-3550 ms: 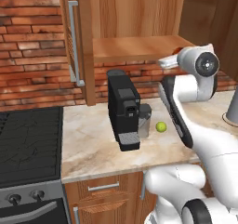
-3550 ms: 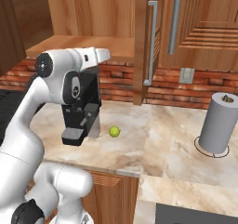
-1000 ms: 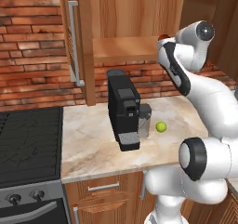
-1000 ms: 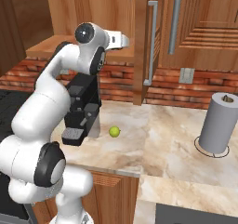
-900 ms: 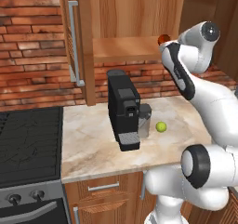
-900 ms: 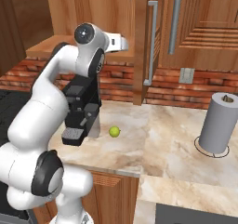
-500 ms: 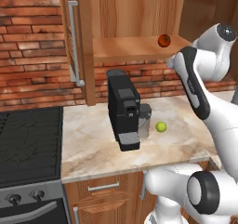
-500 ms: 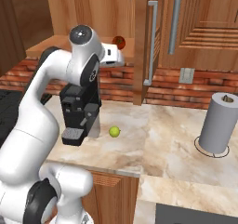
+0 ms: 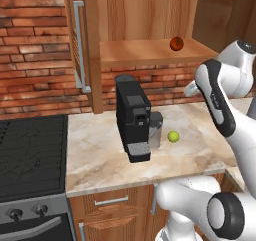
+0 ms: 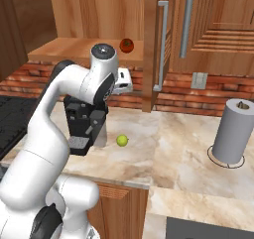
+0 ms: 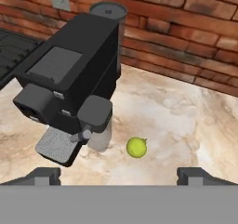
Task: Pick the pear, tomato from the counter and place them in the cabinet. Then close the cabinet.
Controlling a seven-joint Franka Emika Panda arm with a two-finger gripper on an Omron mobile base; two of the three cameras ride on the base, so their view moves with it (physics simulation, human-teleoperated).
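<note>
Tomato sits on the wooden shelf of the open cabinet, a small glossy red ball with a dark top turned upward; the right base view shows it too, near the shelf's front edge and just above the robot's hand. Being round, it has no clear long axis. The pear lies on the counter, just right of the black coffee machine and apart from it. From the hand camera the pear is a smooth yellow-green ball with a tiny dark stem end pointing up and to the right in that picture, a detail too small to read from either base camera.

The right base view takes in a grey cylindrical canister standing upright on the counter well to the right, and the cabinet's long silver bar handles. The left base view adds the black stove top at the left and a drawer with a short horizontal handle below the counter.

The gripper holds nothing; its two dark fingertips stand wide apart at the bottom of the hand view, above the beige marbled stone. Behind runs a red brick wall, rough and mortared.
</note>
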